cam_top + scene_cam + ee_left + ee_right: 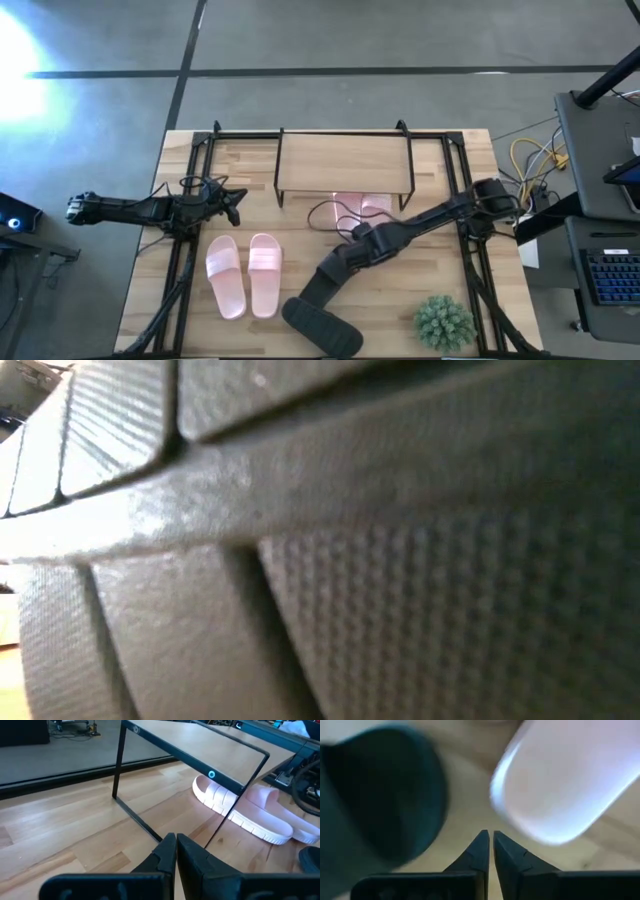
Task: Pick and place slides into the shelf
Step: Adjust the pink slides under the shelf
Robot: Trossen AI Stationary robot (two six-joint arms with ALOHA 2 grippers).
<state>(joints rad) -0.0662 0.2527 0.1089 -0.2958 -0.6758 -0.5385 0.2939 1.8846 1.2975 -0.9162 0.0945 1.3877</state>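
Black slide (pixel 322 325) long axis diagonal; pink pair (pixel 243 274) points toward shelf (pixel 344 161).

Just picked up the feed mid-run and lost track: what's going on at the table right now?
Both grippers are shut and empty. The right gripper hangs low over the table by a black slide sandal near the front edge, beside a pair of light pink slides. Another pink pair already sits under the small wooden-topped shelf on thin black legs. The left gripper waits left of the shelf.
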